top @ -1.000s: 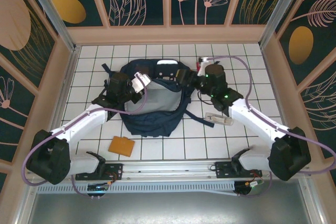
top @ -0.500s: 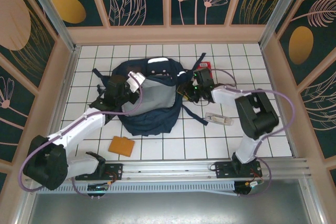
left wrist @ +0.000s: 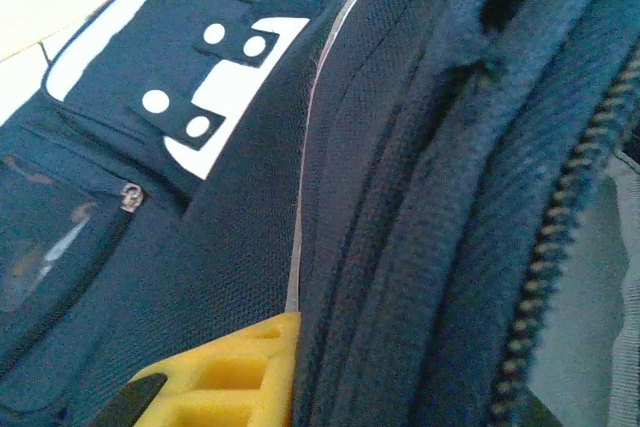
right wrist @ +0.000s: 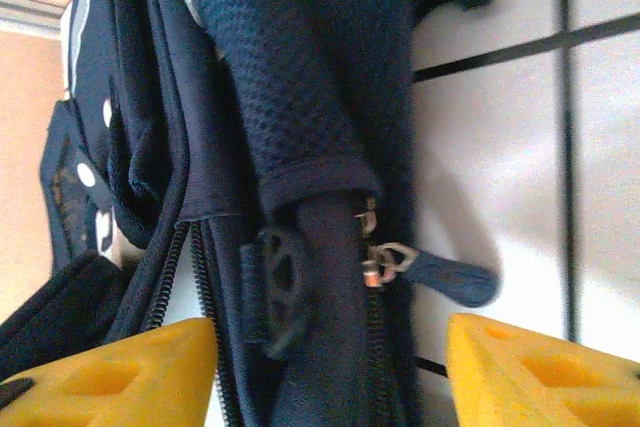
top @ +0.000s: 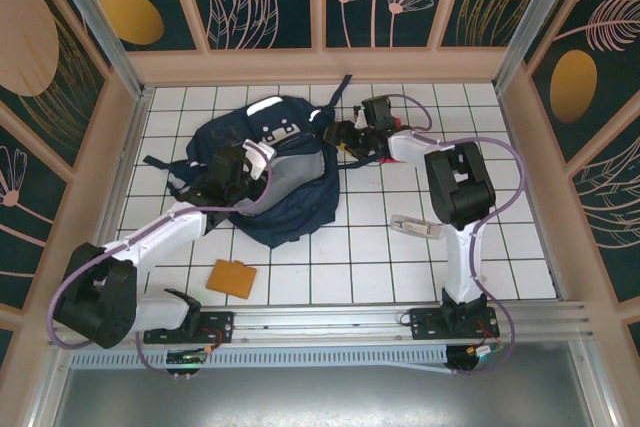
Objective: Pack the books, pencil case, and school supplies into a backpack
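Backpack [top: 290,212] now lies further up and left on the table [top: 500,247] than a second ago, and only the right arm reaches out further with it.

- Right gripper [right wrist: 330,377]: jaws apart, straddling a mesh strap [right wrist: 290,77] and a zip pull [right wrist: 440,277] at the bag's right edge. It clamps nothing.
- Left gripper [top: 248,169]: at the near-left rim of the opening. One yellow pad [left wrist: 230,372] lies against navy fabric and the other is hidden, so I cannot tell whether it grips.
- Backpack: lying on the tiles, mouth gaping, pale grey lining exposed.
- Outstanding: orange-tan pad [top: 232,276] and pale slim piece [top: 416,226], both loose on the tiles, well apart from the bag.
- Progress: judged partial. What is already inside the bag cannot be told.
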### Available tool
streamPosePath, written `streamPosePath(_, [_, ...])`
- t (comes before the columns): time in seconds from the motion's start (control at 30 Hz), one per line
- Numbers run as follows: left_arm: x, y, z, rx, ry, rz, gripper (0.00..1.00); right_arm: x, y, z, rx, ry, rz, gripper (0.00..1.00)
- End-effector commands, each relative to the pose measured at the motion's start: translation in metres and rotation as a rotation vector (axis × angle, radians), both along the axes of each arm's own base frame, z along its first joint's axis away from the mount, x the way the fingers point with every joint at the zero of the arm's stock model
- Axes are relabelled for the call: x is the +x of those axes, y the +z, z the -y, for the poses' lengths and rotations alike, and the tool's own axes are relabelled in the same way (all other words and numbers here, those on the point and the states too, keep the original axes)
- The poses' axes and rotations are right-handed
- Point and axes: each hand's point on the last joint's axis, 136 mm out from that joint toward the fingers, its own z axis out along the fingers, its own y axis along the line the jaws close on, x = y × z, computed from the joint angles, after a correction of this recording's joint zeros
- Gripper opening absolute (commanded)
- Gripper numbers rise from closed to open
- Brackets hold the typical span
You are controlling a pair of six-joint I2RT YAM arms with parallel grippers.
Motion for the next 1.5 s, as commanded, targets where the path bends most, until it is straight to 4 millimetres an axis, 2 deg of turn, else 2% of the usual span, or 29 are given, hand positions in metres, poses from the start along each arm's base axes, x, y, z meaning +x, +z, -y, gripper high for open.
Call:
streamPosePath(0.0, [0.005, 0.023, 0.017, -0.111, -0.032, 0.035, 0.17, -0.011, 0.023, 0.038, -0.123, -0.014, 0.068, 0.66])
streamPosePath(0.13, [0.000, 0.025, 0.025, -0.133, -0.081, 0.032, 0.22, -0.011, 0.019, 0.102, -0.265, -0.050, 0.076, 0.70])
streamPosePath(0.2, [-0.002, 0.026, 0.032, -0.152, -0.121, 0.018, 0.25, -0.006, 0.009, 0.141, -0.336, -0.084, 0.046, 0.70])
streamPosePath(0.23, [-0.003, 0.027, 0.034, -0.162, -0.125, 0.007, 0.28, -0.004, 0.006, 0.153, -0.351, -0.090, 0.035, 0.70])
streamPosePath(0.3, [-0.005, 0.032, 0.039, -0.194, -0.139, -0.019, 0.38, 0.000, -0.006, 0.175, -0.395, -0.096, 0.007, 0.69])
streamPosePath(0.4, [-0.004, 0.051, 0.046, -0.334, -0.086, -0.074, 0.45, 0.006, -0.027, 0.192, -0.470, -0.072, -0.031, 0.64])
streamPosePath(0.47, [-0.004, 0.068, 0.050, -0.481, -0.015, -0.147, 0.54, 0.011, -0.040, 0.194, -0.498, -0.058, -0.049, 0.64])
streamPosePath(0.5, [-0.009, 0.074, 0.055, -0.530, -0.033, -0.181, 0.56, 0.015, -0.043, 0.194, -0.507, -0.057, -0.049, 0.64])
streamPosePath(0.6, [-0.021, 0.091, 0.063, -0.658, -0.027, -0.256, 0.58, 0.026, -0.054, 0.198, -0.588, -0.046, -0.047, 0.66])
streamPosePath(0.7, [-0.027, 0.103, 0.063, -0.687, 0.001, -0.289, 0.59, 0.032, -0.066, 0.204, -0.696, -0.041, -0.058, 0.65])
streamPosePath(0.8, [-0.031, 0.119, 0.067, -0.698, -0.012, -0.282, 0.60, 0.026, -0.082, 0.208, -0.767, -0.036, -0.105, 0.51])
streamPosePath(0.87, [-0.033, 0.129, 0.074, -0.722, -0.035, -0.270, 0.61, 0.013, -0.091, 0.209, -0.838, -0.012, -0.136, 0.37])
streamPosePath(0.93, [-0.033, 0.130, 0.086, -0.739, -0.045, -0.280, 0.61, -0.004, -0.094, 0.211, -0.898, 0.004, -0.169, 0.29])
streamPosePath(1.0, [-0.031, 0.125, 0.102, -0.753, -0.042, -0.314, 0.61, -0.025, -0.093, 0.211, -0.908, 0.010, -0.215, 0.24])
streamPosePath(1.03, [-0.027, 0.113, 0.107, -0.758, 0.005, -0.350, 0.60, -0.037, -0.092, 0.210, -0.887, 0.009, -0.240, 0.23])
streamPosePath(1.07, [-0.022, 0.114, 0.114, -0.781, 0.035, -0.368, 0.59, -0.049, -0.090, 0.208, -0.855, 0.006, -0.262, 0.21])
streamPosePath(1.17, [-0.018, 0.099, 0.151, -0.810, 0.036, -0.457, 0.58, -0.084, -0.077, 0.192, -0.659, -0.011, -0.306, 0.20])
streamPosePath(1.23, [-0.013, 0.084, 0.178, -0.767, 0.039, -0.505, 0.57, -0.105, -0.066, 0.185, -0.566, -0.033, -0.318, 0.23])
streamPosePath(1.33, [-0.011, 0.070, 0.221, -0.734, -0.005, -0.559, 0.56, -0.125, -0.048, 0.187, -0.495, -0.070, -0.308, 0.30])
streamPosePath(1.47, [-0.006, 0.039, 0.266, -0.676, -0.039, -0.609, 0.54, -0.132, -0.024, 0.202, -0.417, -0.123, -0.274, 0.34])
